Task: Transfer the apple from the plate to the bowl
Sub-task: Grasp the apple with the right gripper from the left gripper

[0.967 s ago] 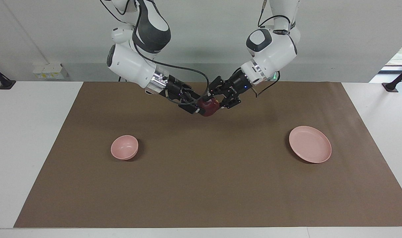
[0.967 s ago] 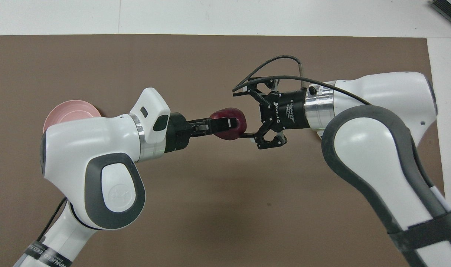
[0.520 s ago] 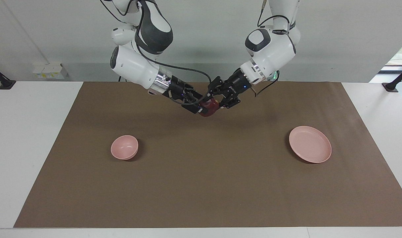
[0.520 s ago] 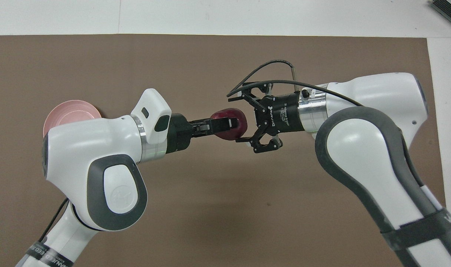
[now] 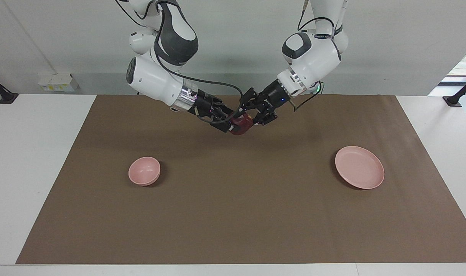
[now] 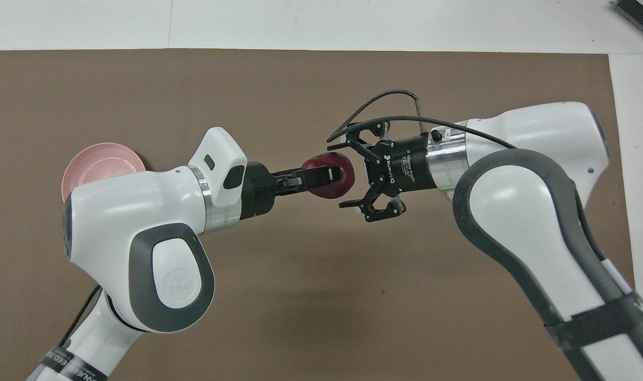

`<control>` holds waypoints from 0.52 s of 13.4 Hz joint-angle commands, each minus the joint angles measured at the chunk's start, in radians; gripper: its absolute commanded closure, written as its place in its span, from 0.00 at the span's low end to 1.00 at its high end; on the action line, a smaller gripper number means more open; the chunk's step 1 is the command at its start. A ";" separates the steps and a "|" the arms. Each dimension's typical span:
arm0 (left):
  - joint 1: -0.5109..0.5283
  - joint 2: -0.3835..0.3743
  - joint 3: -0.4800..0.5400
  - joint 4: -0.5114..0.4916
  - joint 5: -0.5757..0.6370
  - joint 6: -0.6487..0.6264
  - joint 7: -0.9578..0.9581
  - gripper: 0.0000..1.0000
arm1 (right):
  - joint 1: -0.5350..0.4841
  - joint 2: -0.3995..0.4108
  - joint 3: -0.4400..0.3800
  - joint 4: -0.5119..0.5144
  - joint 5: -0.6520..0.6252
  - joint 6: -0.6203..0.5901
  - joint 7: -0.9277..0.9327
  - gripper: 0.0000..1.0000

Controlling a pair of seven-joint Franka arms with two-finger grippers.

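Brown paper [image 5: 233,222] covers the white table [image 5: 29,161], and above the middle of it, at the end near the robots, the apple [image 5: 241,124] hangs in the air, off the plate [image 5: 359,167] and not yet in the bowl [image 5: 144,171]; the left gripper [image 5: 251,117] is clamped on it, as it was a second ago, its fingertips pressed to the dark red skin; the right gripper [image 5: 228,126] stands wide open at the apple's other end, its two fingers spread to either side of the fruit without closing on it; since the earlier frames the right wrist has edged in toward the apple, so that in the overhead view the gripper's black body now sits just beside the apple [image 6: 329,175], where before a gap showed between them; the apple itself has hardly shifted, only a touch toward the right arm's end; the bowl rests on the paper toward the right arm's end of the table and the plate toward the left arm's end, both empty, both unmoved, well apart from each other.
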 commanded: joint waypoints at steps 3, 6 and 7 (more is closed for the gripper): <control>-0.018 -0.018 0.008 -0.008 -0.014 0.023 -0.014 1.00 | 0.006 0.003 0.003 -0.017 -0.020 -0.003 -0.040 0.00; -0.018 -0.018 0.008 -0.008 -0.012 0.023 -0.014 1.00 | 0.002 0.008 0.005 -0.011 -0.017 -0.011 -0.063 0.18; -0.018 -0.018 0.008 -0.008 -0.012 0.023 -0.014 1.00 | 0.010 0.006 0.003 -0.014 -0.017 0.001 -0.063 0.30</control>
